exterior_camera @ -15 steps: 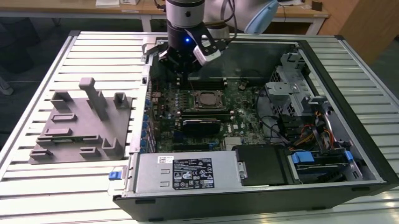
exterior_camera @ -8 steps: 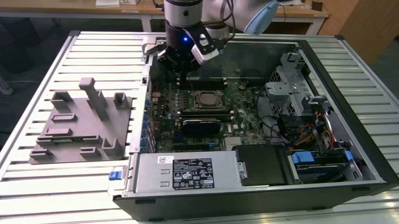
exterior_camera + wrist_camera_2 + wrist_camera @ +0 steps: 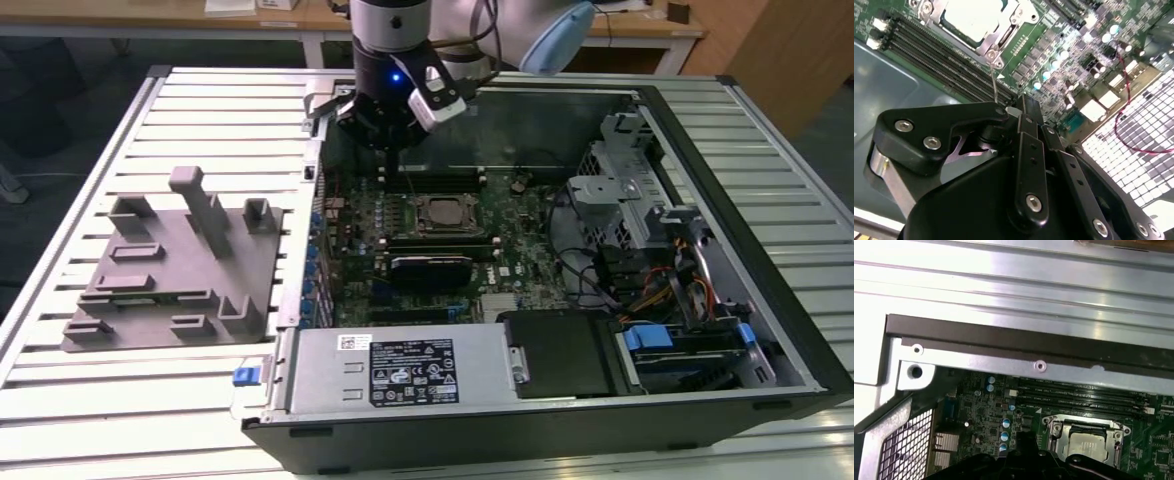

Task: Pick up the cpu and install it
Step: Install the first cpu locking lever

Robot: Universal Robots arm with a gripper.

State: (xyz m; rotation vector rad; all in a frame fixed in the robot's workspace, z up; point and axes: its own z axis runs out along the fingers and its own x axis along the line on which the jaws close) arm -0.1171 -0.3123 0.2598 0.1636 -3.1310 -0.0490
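A slatted metal table (image 3: 80, 400) carries an open computer case (image 3: 787, 330) lying on its side, with wooden desks in the room behind. My gripper (image 3: 1021, 106) hangs low over the back edge of the motherboard (image 3: 521, 270), and its fingers (image 3: 1026, 130) look pressed together with nothing between them. Just beyond their tips run the dark memory slots (image 3: 944, 65). Past those, the cpu (image 3: 1088, 446) lies flat inside the metal-framed socket (image 3: 1054, 429), silver-grey top facing up, near the gripper but apart from it. On the exterior view's left, a grey moulded tray (image 3: 134, 310) rests on the table beside the case. I judge the cpu light, rigid and slick on top, and fragile underneath. I would take it only by 2 opposite edges, kept level, with gentle pressure.
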